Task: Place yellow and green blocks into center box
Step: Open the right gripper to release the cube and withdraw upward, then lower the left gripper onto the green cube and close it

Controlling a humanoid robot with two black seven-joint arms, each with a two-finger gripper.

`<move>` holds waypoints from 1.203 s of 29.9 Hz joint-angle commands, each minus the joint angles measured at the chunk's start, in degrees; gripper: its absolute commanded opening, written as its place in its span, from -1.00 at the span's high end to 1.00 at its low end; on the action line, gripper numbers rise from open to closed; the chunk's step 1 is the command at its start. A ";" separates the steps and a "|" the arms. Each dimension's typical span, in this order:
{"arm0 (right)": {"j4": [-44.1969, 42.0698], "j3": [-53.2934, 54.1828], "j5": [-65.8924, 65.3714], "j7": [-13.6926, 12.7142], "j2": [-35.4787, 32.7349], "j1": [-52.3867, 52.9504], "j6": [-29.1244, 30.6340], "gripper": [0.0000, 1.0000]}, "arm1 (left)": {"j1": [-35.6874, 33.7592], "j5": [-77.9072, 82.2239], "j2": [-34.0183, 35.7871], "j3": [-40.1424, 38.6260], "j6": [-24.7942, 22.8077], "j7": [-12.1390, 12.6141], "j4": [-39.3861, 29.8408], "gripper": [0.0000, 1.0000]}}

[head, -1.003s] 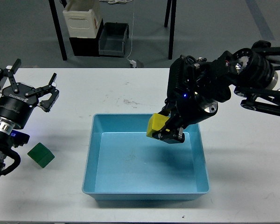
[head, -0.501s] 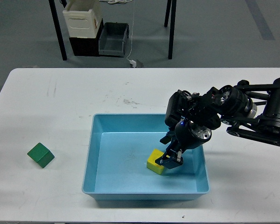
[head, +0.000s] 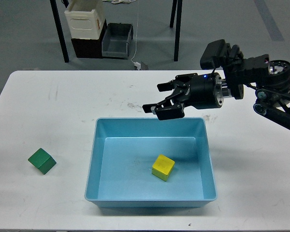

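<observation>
White tabletop (head: 63, 111) here, kinda scuffed, with a few dark smudges and scratch marks around the middle near the far edge and a faint streak toward the far left corner. Only two things sit straight on it. A big shallow light-blue tray (head: 94, 159) is parked around the middle, close to the near edge, long sides running left to right. Then there's a small dark green block (head: 42, 160) over by the left edge, well apart from the tray, turned a bit so one corner points at the near edge.
</observation>
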 commanded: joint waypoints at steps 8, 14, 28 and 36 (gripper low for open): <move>11.73 31.54 3.43 0.00 2.30 -31.38 -13.06 -0.97 | -2.32 55.92 2.77 5.04 -0.09 -5.72 -4.75 -1.00; 12.97 42.80 18.98 0.00 2.48 -45.01 -12.80 -0.98 | -2.93 61.84 11.11 18.92 -0.09 -5.72 -8.36 -1.00; 12.45 50.10 45.64 0.00 -4.91 -61.37 -13.15 -0.99 | -7.85 82.04 12.10 38.80 -0.09 -5.72 -12.15 -1.00; 12.36 50.90 45.64 0.00 -4.73 -62.60 -13.41 -0.99 | -8.12 85.15 11.56 45.12 -0.09 -5.72 -10.83 -1.00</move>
